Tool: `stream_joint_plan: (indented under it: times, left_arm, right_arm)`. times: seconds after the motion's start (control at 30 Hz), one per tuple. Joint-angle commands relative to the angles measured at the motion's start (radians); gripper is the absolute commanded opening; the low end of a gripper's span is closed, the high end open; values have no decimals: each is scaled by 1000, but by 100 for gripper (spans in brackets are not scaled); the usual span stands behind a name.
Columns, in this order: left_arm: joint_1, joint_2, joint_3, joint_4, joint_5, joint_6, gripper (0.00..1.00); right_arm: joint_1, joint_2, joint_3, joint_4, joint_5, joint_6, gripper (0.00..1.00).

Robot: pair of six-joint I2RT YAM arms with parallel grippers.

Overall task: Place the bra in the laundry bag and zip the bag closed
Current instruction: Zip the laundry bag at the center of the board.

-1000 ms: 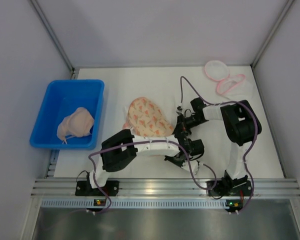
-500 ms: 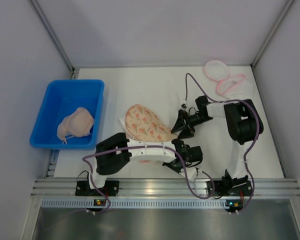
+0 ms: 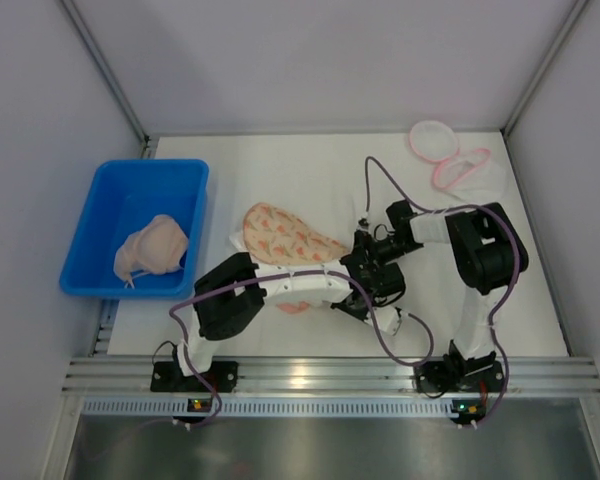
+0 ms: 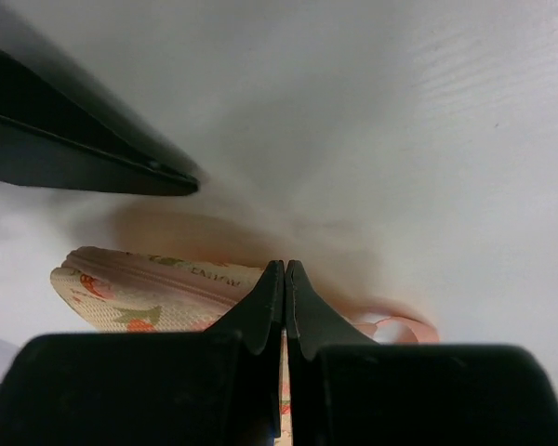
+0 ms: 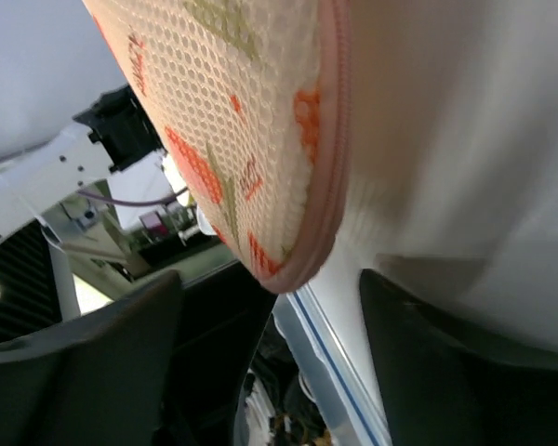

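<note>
Near the middle of the bench (image 3: 280,165), a little toward its near edge, lies the flowered laundry bag (image 3: 280,235), with both tools crowded at its right end. The left tool (image 4: 285,269) is pressed fully together, its tips at the bag's pink zip (image 4: 158,277). Whether it nips the pull, mere mesh or nothing, I cannot tell. The right tool (image 5: 272,279) stands wide apart with the bag's end between its fingers, gripping nothing. A peach bra (image 3: 152,248) sits in the blue bin (image 3: 98,195) by the left edge, well apart from the bag. Whether the bag holds anything is hidden.

Nothing pins the bag, so a tug from the left tool would likely drag the whole bag instead of running the zip. The tools sit so close that they could knock together. Zipping now might also shut the bag with that bra left outside.
</note>
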Motion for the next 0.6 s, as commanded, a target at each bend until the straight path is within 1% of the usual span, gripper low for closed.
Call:
stream_joint_plan:
  times: [0.0,0.07,0.1,0.17,0.2,0.23,0.27,0.3,0.33,0.37,0.4,0.43,0.47,0.5,0.53,0.57]
  left_arm:
    - [-5,12,54,47,4,41,0]
    - [-5,8,63,48,18,36,0]
    - [-7,2,60,54,24,29,0]
    - [-10,-32,43,67,31,14,11]
    - [-11,-50,39,68,45,-5,25]
    - [-13,-67,37,71,47,-19,34]
    - [-14,-87,37,70,45,-37,40]
    - [-17,-136,35,68,42,-80,48]
    - [-21,-170,28,67,44,-97,60]
    - [-24,-216,17,68,51,-117,62]
    - [-24,-312,-16,70,59,-153,64]
    - [-22,-366,-32,70,68,-173,85]
    - [-16,-410,-50,70,74,-187,93]
    - [-10,-457,-102,73,73,-219,94]
    - [8,-547,-130,82,64,-236,98]
    - [21,-584,-162,93,64,-250,98]
  right_arm:
    - [46,57,49,62,-40,27,66]
    - [55,73,66,71,-37,33,49]
    - [54,80,72,77,-40,38,30]
    - [54,82,74,92,-43,50,13]
    - [54,85,77,94,-45,52,0]
    - [52,87,79,96,-51,55,0]
    - [52,90,79,96,-54,56,0]
    - [52,88,76,94,-55,56,0]
    - [49,90,74,96,-55,56,0]
    - [48,87,72,96,-57,58,0]
    - [46,88,69,96,-58,58,0]
    - [45,87,69,94,-60,56,0]
    - [46,87,68,94,-61,58,0]
    - [45,88,68,94,-63,56,0]
    - [45,90,66,97,-67,58,0]
    - [46,91,66,96,-69,58,0]
